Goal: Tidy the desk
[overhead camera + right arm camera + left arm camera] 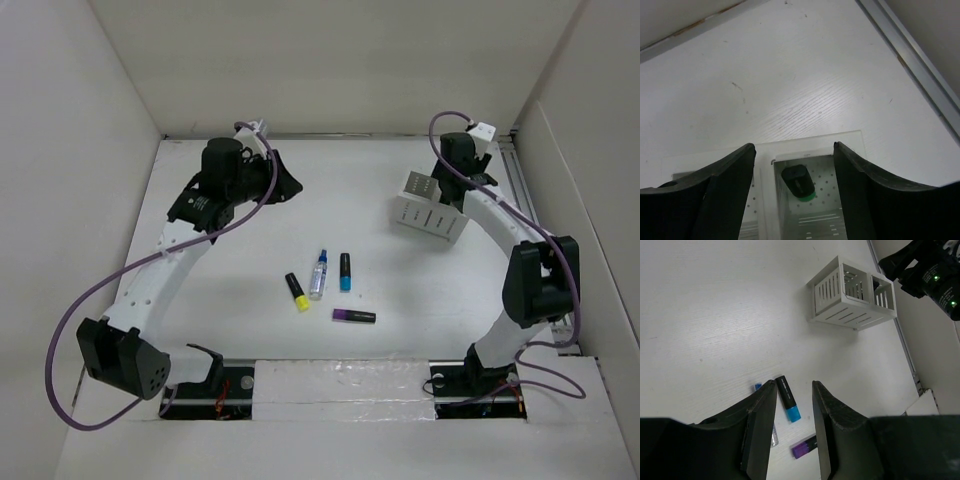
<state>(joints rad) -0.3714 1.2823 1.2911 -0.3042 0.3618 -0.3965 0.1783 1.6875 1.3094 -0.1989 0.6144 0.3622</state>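
Note:
On the white desk (240, 250) lie a yellow highlighter (297, 291), a small clear bottle with a blue cap (319, 273), a blue highlighter (345, 271) and a purple highlighter (354, 316). A white slotted organizer (430, 210) stands at the back right. My right gripper (793, 148) is open and empty just above it. A green highlighter (800, 184) with a black body stands in the compartment below. My left gripper (793, 387) is open and empty, raised at the back left. The blue highlighter (787, 400) and the purple highlighter (804, 447) show below its fingers.
White walls bound the desk on three sides. A metal rail (520, 185) runs along the right wall beside the organizer (852, 295). The arm bases stand on the front rail (330, 385). The right arm (932, 275) hangs over the organizer.

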